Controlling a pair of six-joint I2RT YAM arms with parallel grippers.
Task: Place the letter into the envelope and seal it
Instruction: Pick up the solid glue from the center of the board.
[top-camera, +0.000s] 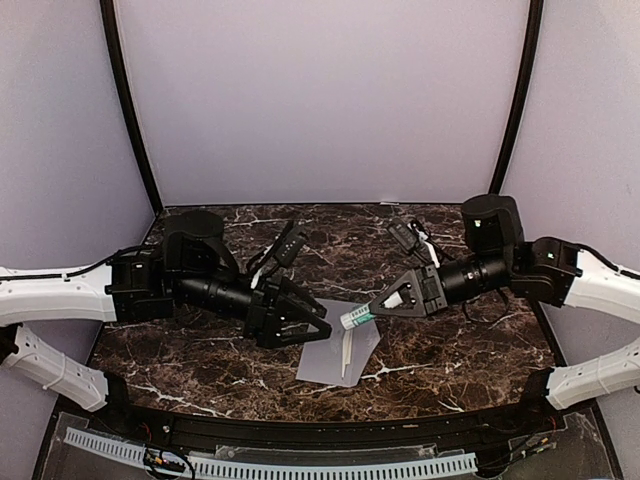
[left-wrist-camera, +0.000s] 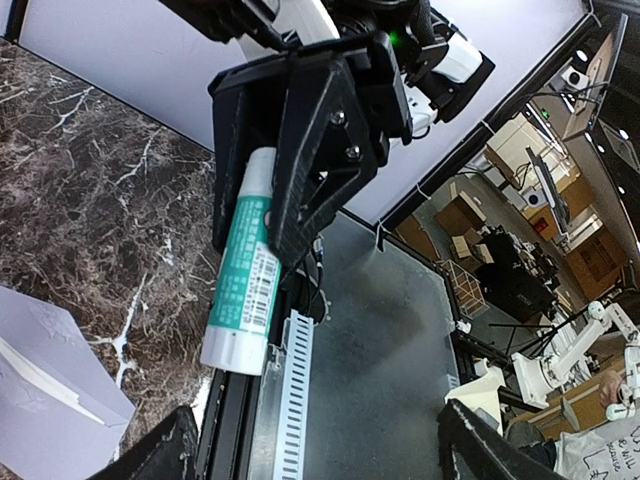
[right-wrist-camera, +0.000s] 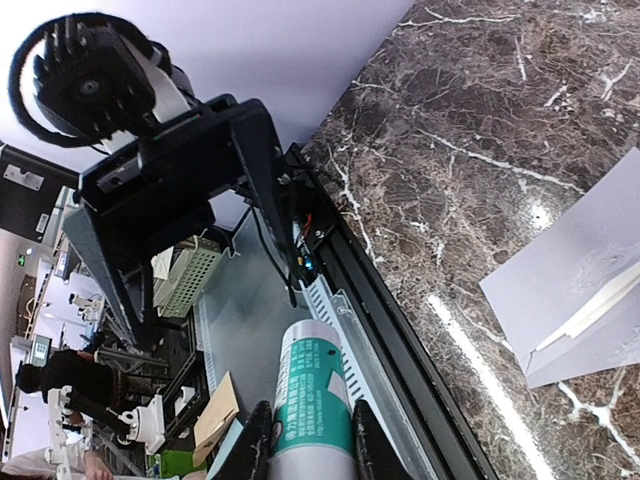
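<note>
The right end effector (top-camera: 378, 311) is clamped on a green-and-white glue stick (top-camera: 356, 319) above the bench (top-camera: 450, 350). The left end effector (top-camera: 315, 322) gapes wide and empty beside it. The letter (top-camera: 345, 356), showing as a narrow pale strip, lies in the grey envelope (top-camera: 322, 365) near the middle of the bench's near edge.

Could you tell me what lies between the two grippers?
A glue stick, clamped in the right gripper, pointing at the open left gripper; top view shows it.
</note>
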